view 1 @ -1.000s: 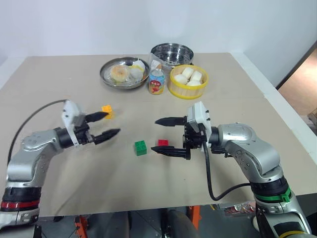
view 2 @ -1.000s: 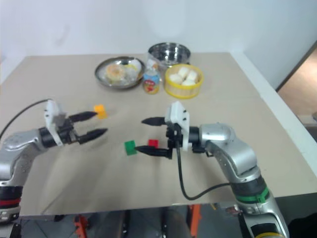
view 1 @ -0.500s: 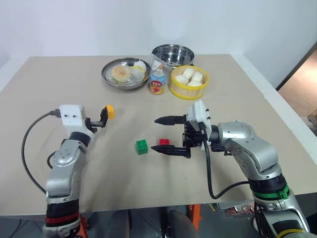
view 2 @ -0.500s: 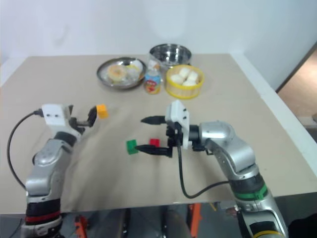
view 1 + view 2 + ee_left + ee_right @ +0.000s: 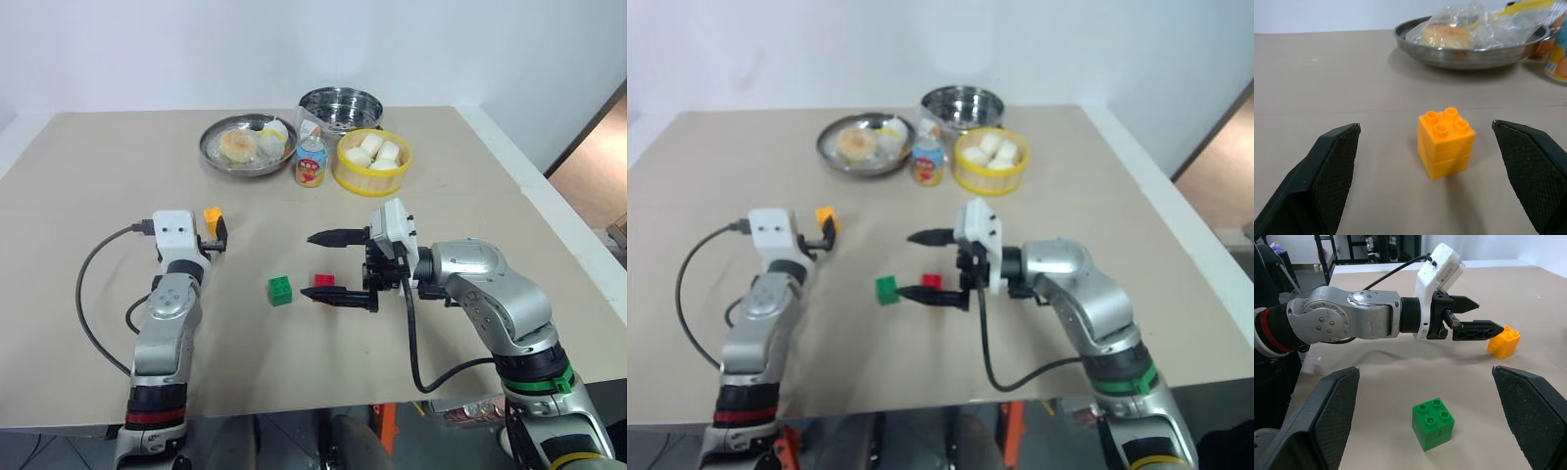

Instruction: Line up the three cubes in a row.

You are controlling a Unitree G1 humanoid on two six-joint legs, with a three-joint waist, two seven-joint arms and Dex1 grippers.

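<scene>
Orange cube (image 5: 1445, 142) sits between the left gripper's (image 5: 1430, 161) wide-open jaws, untouched; right gripper (image 5: 326, 265) also open

Bright, even light washes the tan table (image 5: 118, 157), shadows soft and short. The yellow-orange cube (image 5: 1445, 142) is sharp in the left wrist view, a faint shadow at its 5 o'clock; the steel plate (image 5: 1469, 55) behind goes soft, with glare on its plastic wrap (image 5: 1484, 22).

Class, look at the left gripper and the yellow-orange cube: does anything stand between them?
Nothing visible does. The left gripper is open, and the yellow-orange cube sits on bare table just ahead between its fingers, untouched.
</scene>
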